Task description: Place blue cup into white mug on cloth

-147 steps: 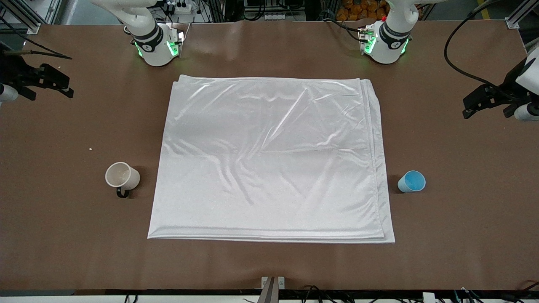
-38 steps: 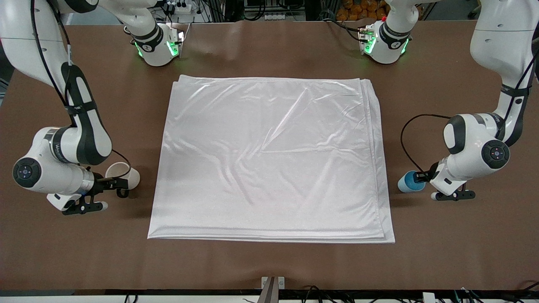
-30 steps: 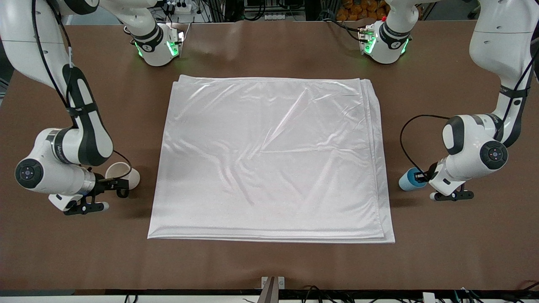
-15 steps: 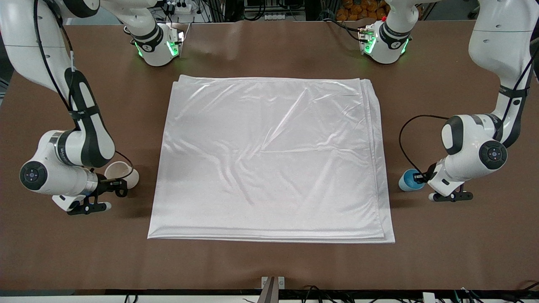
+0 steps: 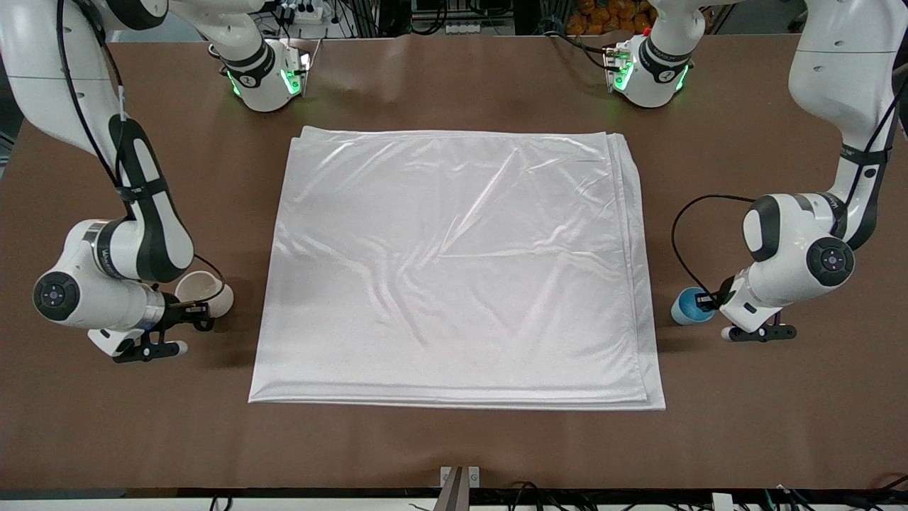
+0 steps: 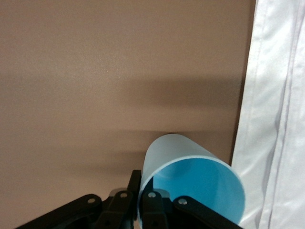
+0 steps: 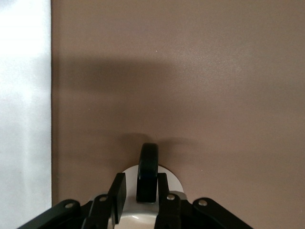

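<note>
The white cloth [image 5: 454, 270] lies flat mid-table. The blue cup [image 5: 684, 306] stands on the bare table beside the cloth's edge, toward the left arm's end. My left gripper [image 5: 699, 301] is shut on its rim; in the left wrist view [image 6: 143, 200] one finger is inside the blue cup [image 6: 190, 176] and one outside. The white mug [image 5: 202, 289] stands on the bare table toward the right arm's end. My right gripper [image 5: 197, 316] is open, and in the right wrist view [image 7: 140, 179] it straddles the mug's black handle [image 7: 147, 169], with a gap at one finger.
Both arm bases [image 5: 262, 78] stand at the table's edge farthest from the front camera. The cloth's folded edge shows in the left wrist view [image 6: 276, 119] and in the right wrist view [image 7: 24, 95]. Bare brown table [image 5: 454, 447] surrounds the cloth.
Both arms came down from the table's ends to the cup and the mug. In the last second the left gripper closed on the cup's rim, and the mug shifted slightly.
</note>
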`<state>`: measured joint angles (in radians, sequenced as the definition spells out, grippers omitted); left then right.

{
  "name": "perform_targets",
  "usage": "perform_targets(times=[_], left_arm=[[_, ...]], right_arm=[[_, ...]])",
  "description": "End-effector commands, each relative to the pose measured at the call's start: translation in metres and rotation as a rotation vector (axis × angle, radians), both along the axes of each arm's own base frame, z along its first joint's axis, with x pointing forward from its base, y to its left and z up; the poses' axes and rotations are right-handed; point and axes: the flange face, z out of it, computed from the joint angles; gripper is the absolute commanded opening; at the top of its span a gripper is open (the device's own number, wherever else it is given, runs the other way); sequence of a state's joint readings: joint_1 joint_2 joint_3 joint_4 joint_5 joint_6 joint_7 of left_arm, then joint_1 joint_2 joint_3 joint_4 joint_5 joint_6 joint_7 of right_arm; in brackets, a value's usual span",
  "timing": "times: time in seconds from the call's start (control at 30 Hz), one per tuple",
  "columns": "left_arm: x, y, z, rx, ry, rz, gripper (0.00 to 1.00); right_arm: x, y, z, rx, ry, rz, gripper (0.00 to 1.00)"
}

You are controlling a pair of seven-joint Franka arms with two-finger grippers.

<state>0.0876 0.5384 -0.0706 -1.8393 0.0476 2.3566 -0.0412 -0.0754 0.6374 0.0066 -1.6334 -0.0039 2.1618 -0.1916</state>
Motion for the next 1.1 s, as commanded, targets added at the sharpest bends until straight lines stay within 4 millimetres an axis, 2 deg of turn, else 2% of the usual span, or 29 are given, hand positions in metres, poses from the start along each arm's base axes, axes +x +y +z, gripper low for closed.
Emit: perform_targets(times=[0.0,0.2,0.3,0.47,0.57,0.67,0.8,0.87,1.07], left_arm=[[0.0,-0.01,0.018,0.0,-0.009,-0.009,0.0],[0.001,-0.011,0.024,0.0,-0.012,-0.012,0.0],[0.001,-0.012,0.026,-0.001,-0.014,-0.012,0.0],[-0.001,-0.013,0.031,0.0,-0.005,-0.015,0.0],[0.0,-0.015,0.038,-0.002,-0.01,-0.019,0.0],[0.0,-0.016,0.043,-0.001,-0.017,-0.02,0.0],[0.001,-0.021,0.051,-0.004,-0.028,-0.027,0.0],[0.001,-0.02,0.053,-0.004,-0.032,-0.03,0.0],[0.004,-0.02,0.066,-0.002,-0.028,-0.037,0.0]], right_arm=[[0.003,0.0,0.0,-0.001,0.003,0.007,0.33],[0.004,-0.003,0.001,-0.001,-0.002,0.009,0.32],[0.003,-0.004,0.0,0.0,-0.002,0.008,0.25],[0.003,-0.01,0.0,0.004,-0.002,-0.004,0.23],[0.003,-0.01,0.0,0.006,0.001,-0.006,0.17],[0.003,-0.008,0.002,0.006,0.001,-0.006,0.09],[0.003,-0.004,0.004,0.007,0.004,-0.008,0.08],[0.003,-0.002,0.008,0.009,0.008,-0.01,0.03],[0.006,0.012,0.018,0.01,0.021,-0.049,0.02]])
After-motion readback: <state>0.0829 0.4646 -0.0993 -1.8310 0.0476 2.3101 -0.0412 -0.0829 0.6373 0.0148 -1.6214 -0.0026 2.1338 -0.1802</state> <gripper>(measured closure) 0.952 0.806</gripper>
